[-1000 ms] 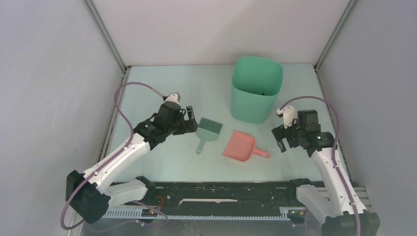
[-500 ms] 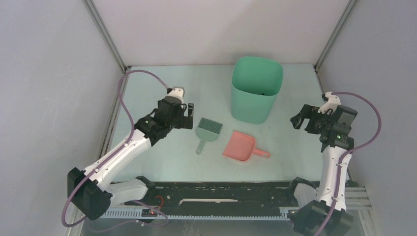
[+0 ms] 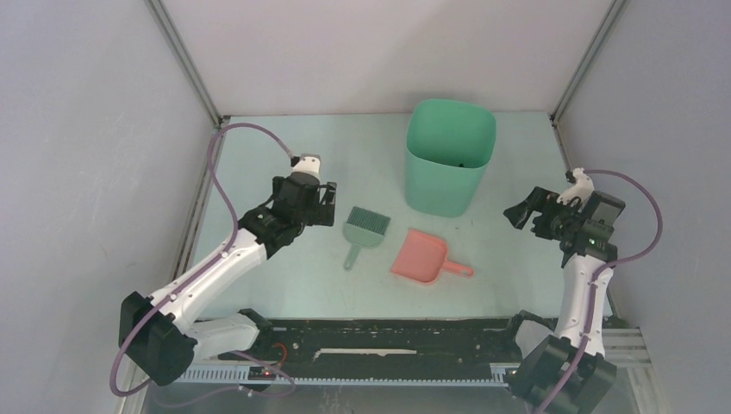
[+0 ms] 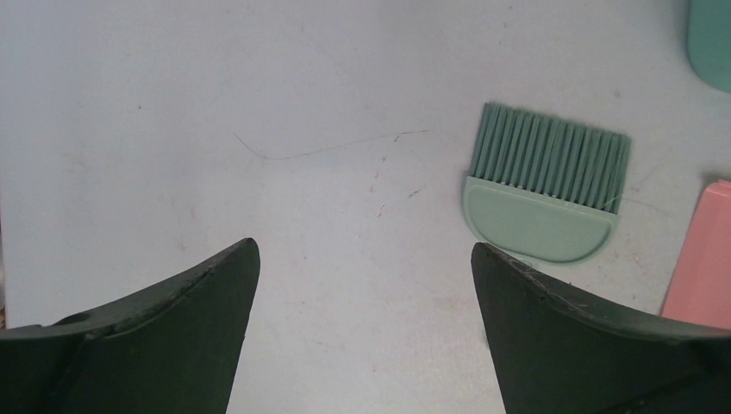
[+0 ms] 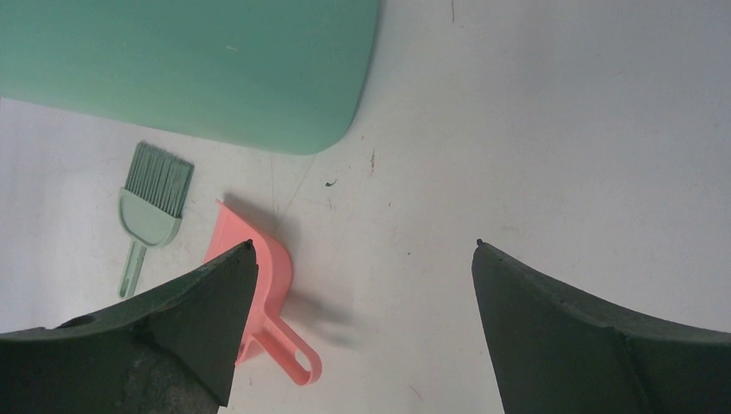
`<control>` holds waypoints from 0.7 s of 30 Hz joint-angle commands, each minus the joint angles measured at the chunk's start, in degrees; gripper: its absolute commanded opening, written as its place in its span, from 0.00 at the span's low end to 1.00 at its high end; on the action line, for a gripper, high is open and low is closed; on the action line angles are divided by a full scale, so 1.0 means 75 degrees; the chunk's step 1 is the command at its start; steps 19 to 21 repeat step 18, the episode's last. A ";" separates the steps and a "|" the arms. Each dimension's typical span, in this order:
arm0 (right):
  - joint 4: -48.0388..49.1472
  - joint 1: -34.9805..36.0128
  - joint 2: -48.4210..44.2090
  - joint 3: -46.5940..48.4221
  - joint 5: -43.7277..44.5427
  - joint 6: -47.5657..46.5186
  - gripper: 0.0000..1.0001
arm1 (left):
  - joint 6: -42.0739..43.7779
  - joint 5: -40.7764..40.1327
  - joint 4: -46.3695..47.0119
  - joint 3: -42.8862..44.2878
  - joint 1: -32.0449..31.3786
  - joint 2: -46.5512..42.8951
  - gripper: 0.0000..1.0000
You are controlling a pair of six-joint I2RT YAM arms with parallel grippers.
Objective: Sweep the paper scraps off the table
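Observation:
No paper scraps show on the pale mint-green table point(image 3: 284, 164) in any view. My left gripper point(image 3: 326, 204) is open and empty, just left of the green hand brush point(image 3: 365, 229), which lies flat; the brush also shows in the left wrist view point(image 4: 546, 197). My right gripper point(image 3: 523, 210) is open and empty, raised at the right side, to the right of the pink dustpan point(image 3: 422, 256). The dustpan lies flat, its handle toward the right, and shows in the right wrist view point(image 5: 267, 276) with the brush point(image 5: 153, 203).
A tall mint-green bin point(image 3: 450, 155) stands at the back centre, also in the right wrist view point(image 5: 190, 60). Grey walls and metal rails close in the table at left, right and back. A black rail point(image 3: 379, 341) runs along the near edge.
My right arm swung from beside the dustpan out to the right and rose, then shifted a little more. My left gripper drew back slightly to the left of the brush.

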 commanded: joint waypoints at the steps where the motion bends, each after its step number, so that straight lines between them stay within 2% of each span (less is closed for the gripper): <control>1: 0.0300 0.0153 -0.0793 0.0108 -0.0315 0.0300 1.00 | 0.0100 0.0148 0.0286 0.0134 0.0055 -0.0629 1.00; 7: 0.0503 0.0574 -0.1942 -0.0127 -0.0775 0.0368 1.00 | 0.0242 0.0076 0.0435 0.0035 0.0094 -0.1596 1.00; 12: 0.0683 0.1051 -0.2248 -0.0150 -0.0109 0.0445 1.00 | 0.0497 0.0316 0.0842 -0.0255 0.0134 -0.2145 1.00; 21: 0.0383 0.1275 -0.2190 0.0206 0.0037 0.0313 1.00 | 0.0621 0.0316 0.0872 -0.0266 0.0144 -0.2011 1.00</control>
